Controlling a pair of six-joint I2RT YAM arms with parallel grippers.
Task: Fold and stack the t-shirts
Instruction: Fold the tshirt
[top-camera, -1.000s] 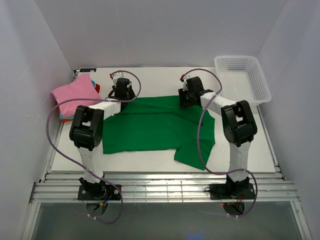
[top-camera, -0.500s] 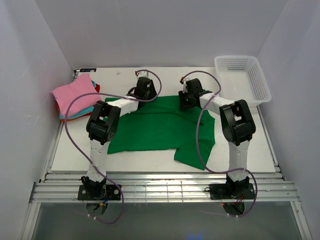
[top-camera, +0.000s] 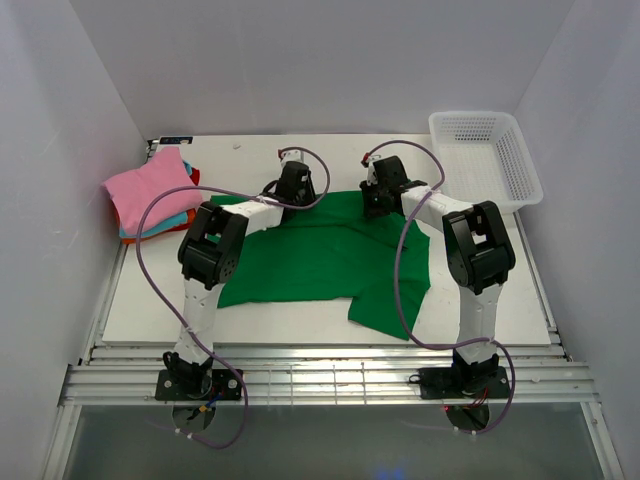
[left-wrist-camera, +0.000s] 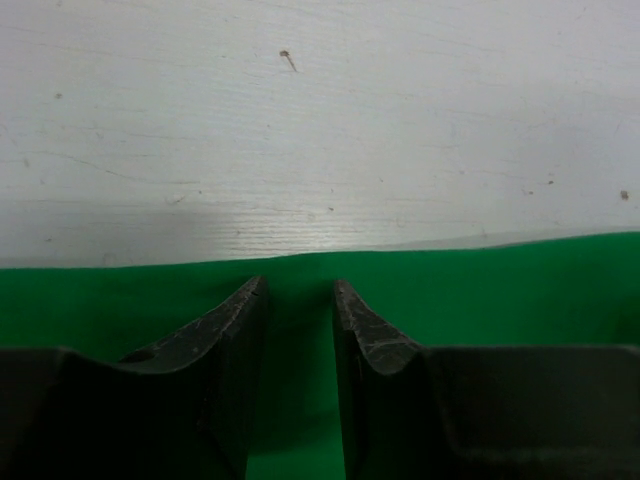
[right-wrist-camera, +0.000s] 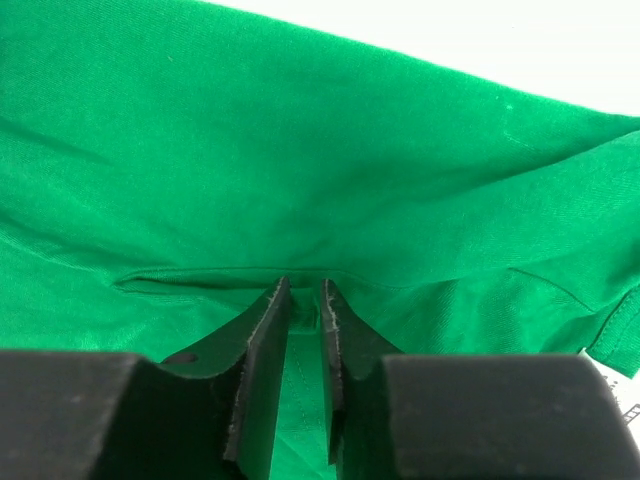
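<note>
**Overhead view.** The green t-shirt (top-camera: 320, 255) lies spread open on the middle of the tabletop (top-camera: 280, 322). Its far hem runs roughly parallel to the far edge, and one flap at the near right is turned out toward the near edge. Both arms reach across the cloth to that far hem. The left gripper (top-camera: 293, 185) sits at the hem left of centre and the right gripper (top-camera: 378, 197) right of centre, the two near each other but apart. A stack of folded t-shirts (top-camera: 150, 195) occupies the far left corner, pink on top with teal-blue and orange-red edges showing beneath. A white mesh basket (top-camera: 520, 172) stands at the far right corner. This view does not resolve the jaw state of either gripper.

**Left wrist view.** The left gripper (left-wrist-camera: 298, 290) is over the hem of the green t-shirt (left-wrist-camera: 520, 290), with bare tabletop (left-wrist-camera: 320, 120) beyond. Its jaws stand partly apart, with cloth showing in the gap and the hem rising slightly there. No clamping is evident.

**Right wrist view.** The right gripper (right-wrist-camera: 304, 285) is further in on the green t-shirt (right-wrist-camera: 300, 150). Its jaws are nearly together, and a creased fold lies at the tips. Whether the fold is actually pinched cannot be told. The cloth here is matte, plain and softly wrinkled.
</note>
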